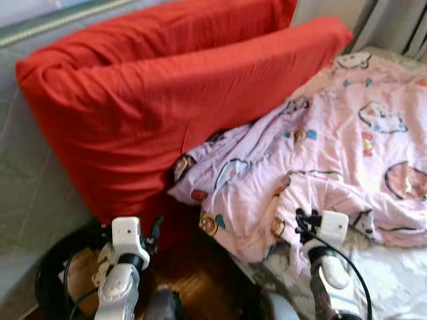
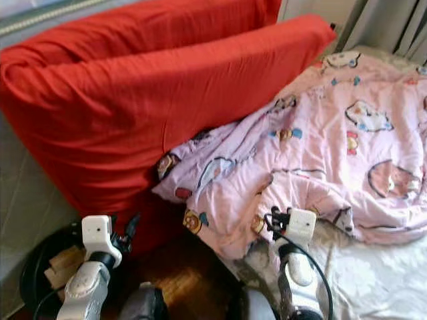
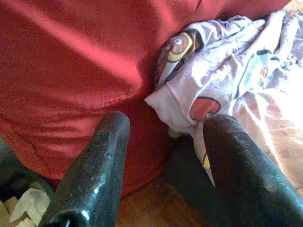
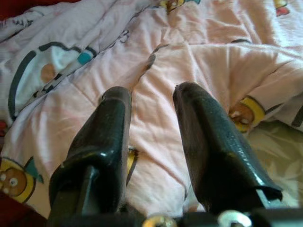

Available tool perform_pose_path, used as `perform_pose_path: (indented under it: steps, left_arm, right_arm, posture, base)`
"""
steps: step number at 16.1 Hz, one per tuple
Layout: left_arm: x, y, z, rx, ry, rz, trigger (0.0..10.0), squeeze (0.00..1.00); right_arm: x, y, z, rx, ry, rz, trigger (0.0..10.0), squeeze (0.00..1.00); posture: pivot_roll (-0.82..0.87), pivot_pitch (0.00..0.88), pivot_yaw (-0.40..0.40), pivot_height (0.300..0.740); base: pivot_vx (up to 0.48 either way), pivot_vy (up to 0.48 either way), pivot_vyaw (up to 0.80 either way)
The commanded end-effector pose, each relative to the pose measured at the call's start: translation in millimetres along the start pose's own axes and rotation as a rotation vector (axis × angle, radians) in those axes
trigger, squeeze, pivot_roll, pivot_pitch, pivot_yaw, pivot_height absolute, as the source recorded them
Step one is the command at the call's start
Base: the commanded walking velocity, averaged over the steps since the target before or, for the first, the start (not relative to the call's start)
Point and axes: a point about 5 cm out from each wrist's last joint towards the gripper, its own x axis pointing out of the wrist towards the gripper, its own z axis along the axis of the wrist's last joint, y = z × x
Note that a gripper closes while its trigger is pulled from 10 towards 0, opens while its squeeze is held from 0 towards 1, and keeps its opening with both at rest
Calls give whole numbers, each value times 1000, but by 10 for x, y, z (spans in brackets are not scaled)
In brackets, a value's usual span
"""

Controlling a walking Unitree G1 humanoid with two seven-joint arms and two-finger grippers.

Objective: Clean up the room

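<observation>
1. While the robot faces an unmade bed, a dark round bin [image 1: 50, 280] with crumpled paper inside sits on the wooden floor [image 1: 200, 283] at the far left, beside the bed's near-left corner.
2. Just right of it, the left gripper [image 3: 163, 142] hovers with fingers spread, holding nothing, in front of a large red pillow [image 1: 167, 100] propped along the bed's left edge.
3. Further right, a rumpled pink cartoon-print blanket [image 1: 320, 153] spreads across the bed [image 1: 393, 280], its left edge tucked against the pillow.
4. Near the bed's front edge, the right gripper [image 4: 151, 123] hangs above a blanket fold, fingers spread, nothing pinched.
5. Judged step: reaching to straighten the bedding. Next, the right gripper likely needs to lower and close on that fold.
6. Only the head views show the curtains [image 1: 393, 23] behind the bed; the left wrist view shows the blanket's corner hanging free above the floor.
</observation>
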Motion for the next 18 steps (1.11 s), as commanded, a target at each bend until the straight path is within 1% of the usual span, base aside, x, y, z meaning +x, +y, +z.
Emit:
perform_pose_path:
  steps: [1,2,3,5,8,13,14,15,16,18]
  left_arm:
    - [-11,29,-19,0,21,1,10000,0]
    - [-6,31,-17,1,21,0,10000,0]
    - [1,35,-13,1,21,1,10000,0]
    - [16,39,3,4,18,1,10000,0]
    - [43,27,39,6,7,-6,10000,0]
    - [36,14,33,4,11,-14,10000,0]
    - [36,14,33,4,12,-14,10000,0]
    - [36,16,34,3,12,-14,10000,0]
    - [38,15,35,5,12,-15,10000,0]
    - [50,21,39,6,12,-12,10000,0]
  right_arm:
    - [-31,3,-87,5,45,-3,10000,0]
    - [-28,6,-102,-4,62,-1,10000,0]
    - [-24,6,-115,2,75,-2,10000,0]
    - [-29,13,-109,8,57,15,10000,0]
    - [-31,-7,-135,4,76,1,10000,0]
    - [-43,3,-197,-13,115,12,10000,0]
    - [-41,-1,-219,-16,139,9,10000,0]
    - [-39,4,-225,-4,145,12,10000,0]
    - [-44,4,-202,-10,114,21,10000,0]
    - [-46,3,-210,-19,120,23,10000,0]
  posture:
    - [54,177,-8,647]
    - [55,178,-7,647]
    - [55,179,-6,637]
    - [53,180,-6,623]
    - [55,186,-5,623]
    - [56,189,-4,623]
    - [56,190,-3,623]
    - [55,190,-2,613]
    - [55,190,-1,600]
    - [57,192,-2,600]
  base:
    - [0,0,0]
    - [0,0,0]
    - [0,0,0]
    - [0,0,0]
    - [0,0,0]
    - [0,0,0]
    - [0,0,0]
    - [0,0,0]
    - [0,0,0]
    - [0,0,0]
